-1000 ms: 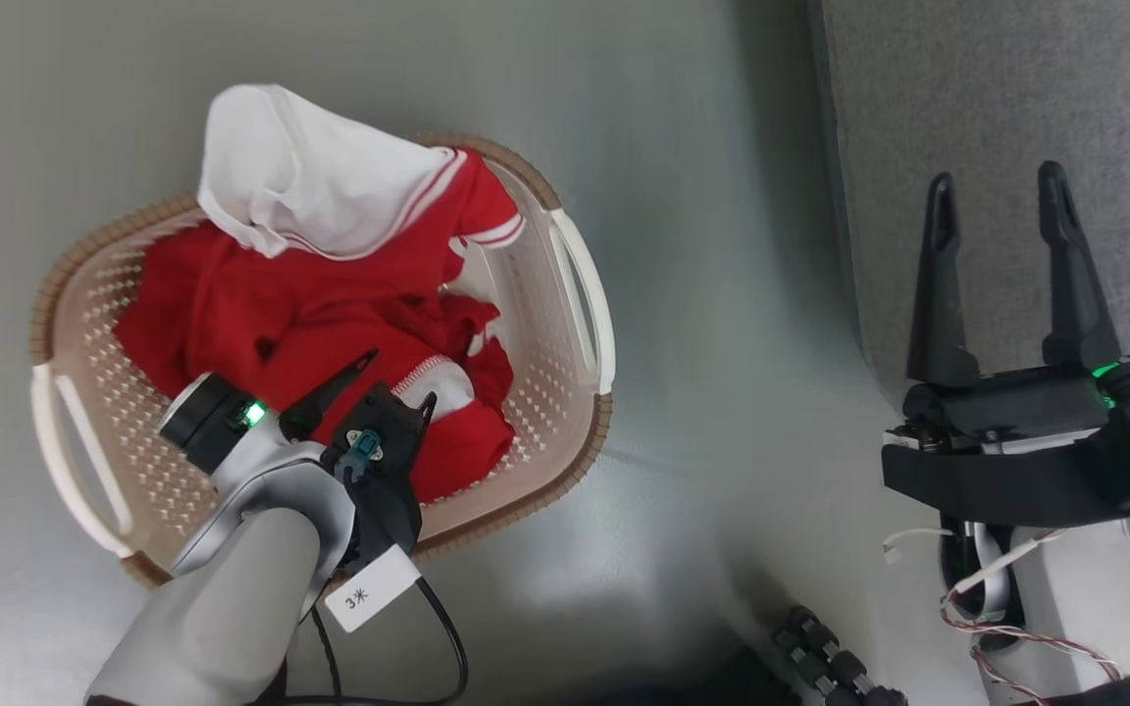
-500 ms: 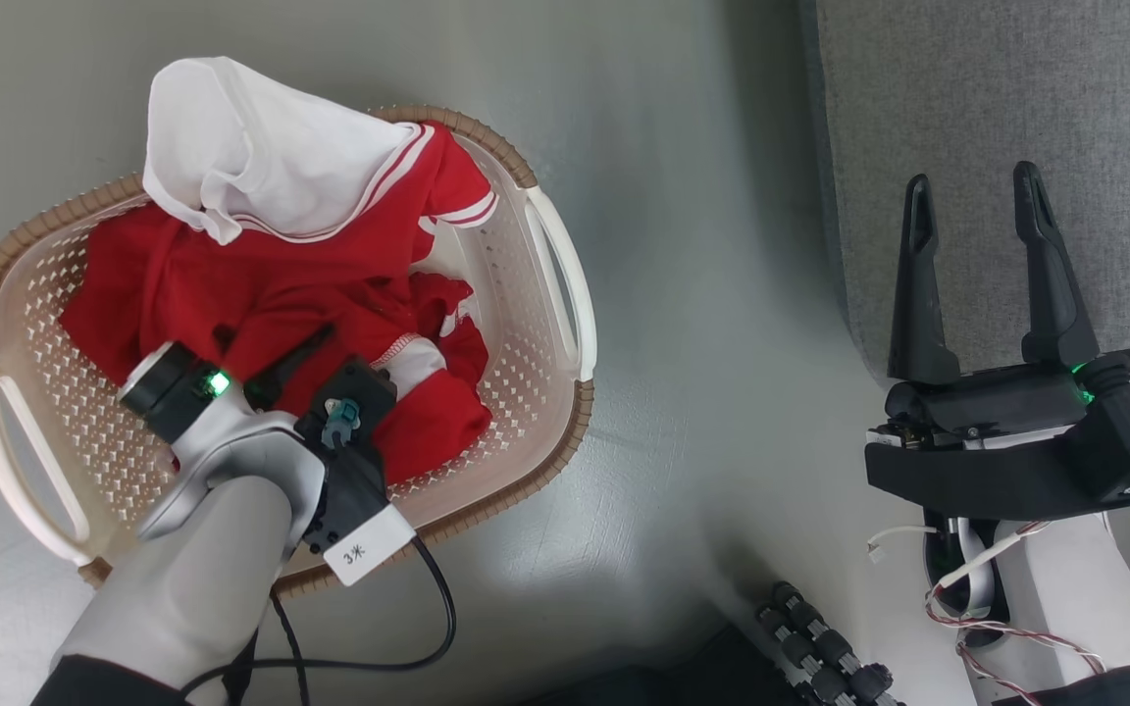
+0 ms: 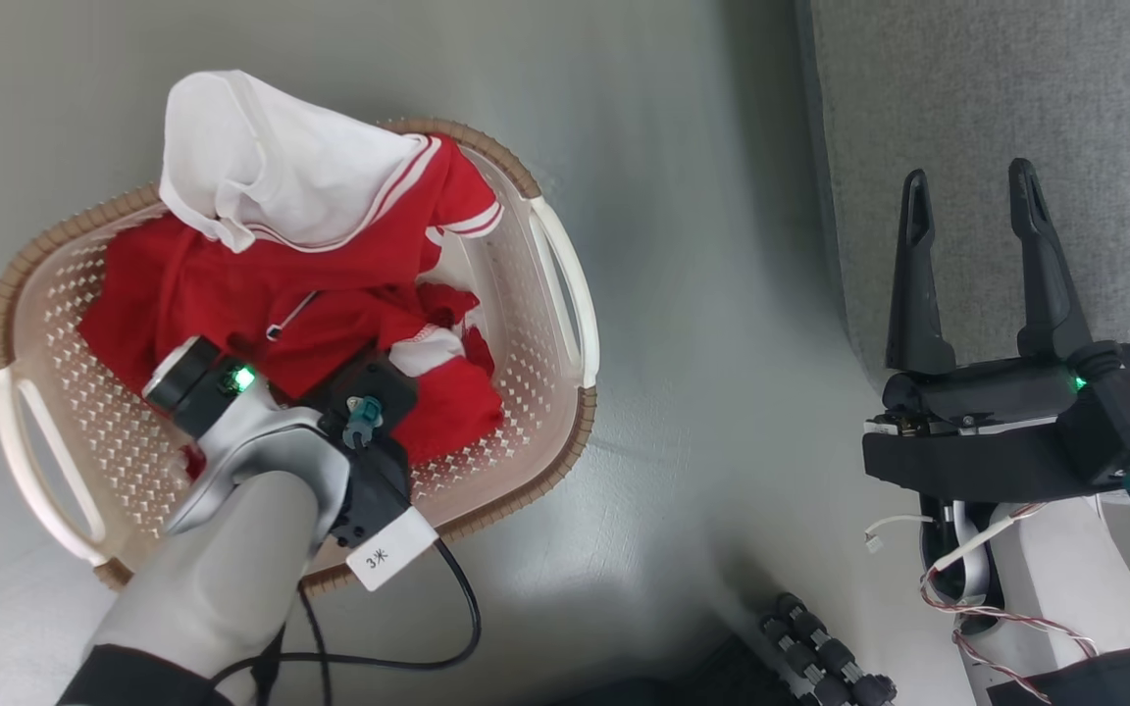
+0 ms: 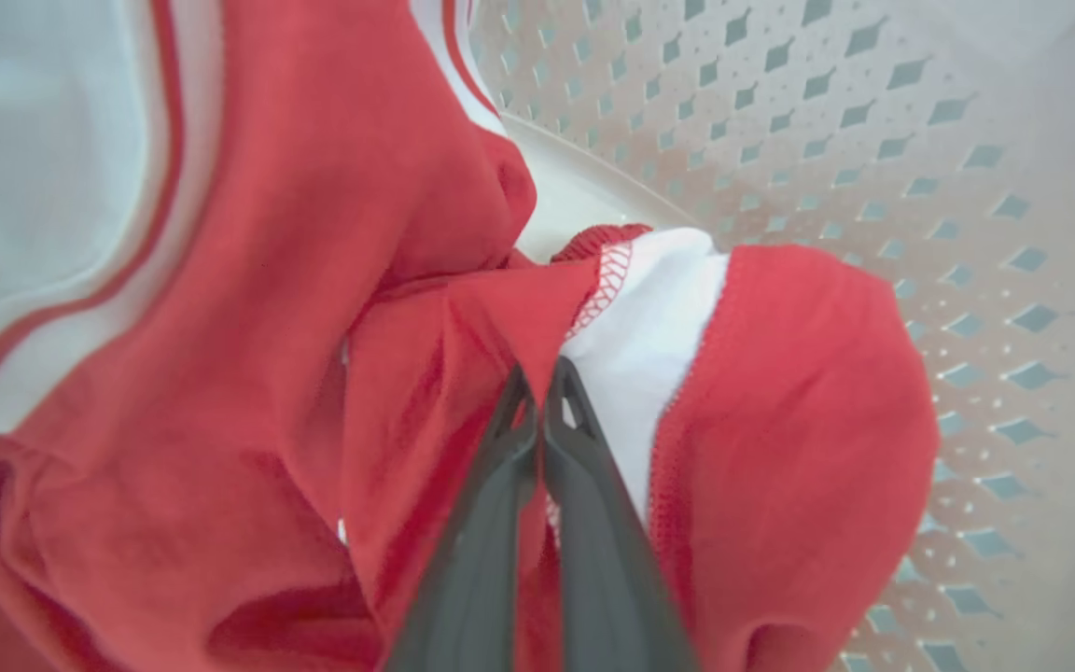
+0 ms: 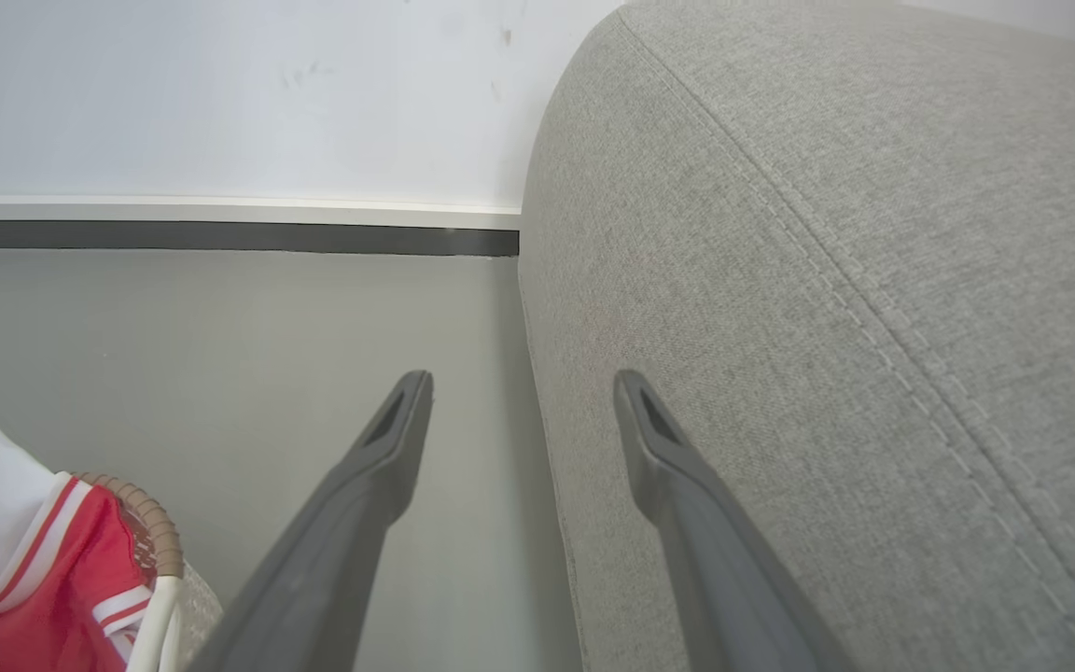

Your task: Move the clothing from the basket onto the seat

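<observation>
The cream basket point(image 3: 566, 284) sits on the floor at the left, holding the red clothing point(image 3: 231, 284) with a white panel point(image 3: 271, 167) draped over its far rim. My left gripper point(image 4: 540, 375) reaches down into the basket. Its fingers are shut on a fold of red fabric point(image 4: 463, 317) beside a white trim patch point(image 4: 649, 308). In the head view the cloth hides those fingers beyond the wrist point(image 3: 231, 392). My right gripper point(image 3: 967, 176) hangs open and empty at the edge of the grey seat point(image 3: 997, 88). The right wrist view shows its fingers point(image 5: 397, 439) apart beside the seat point(image 5: 827, 280).
Grey floor point(image 3: 722, 294) separates the basket from the seat. A black cable and a white tag point(image 3: 390, 561) trail from my left arm over the near rim. A black ribbed part point(image 3: 820, 652) lies at the bottom. A wall with a dark baseboard point(image 5: 220, 238) stands behind.
My left gripper's fingers, open above the clothing a second ago, have sunk into it and shut on a fold, bunching the red fabric. The head camera shifted slightly. The right arm held still.
</observation>
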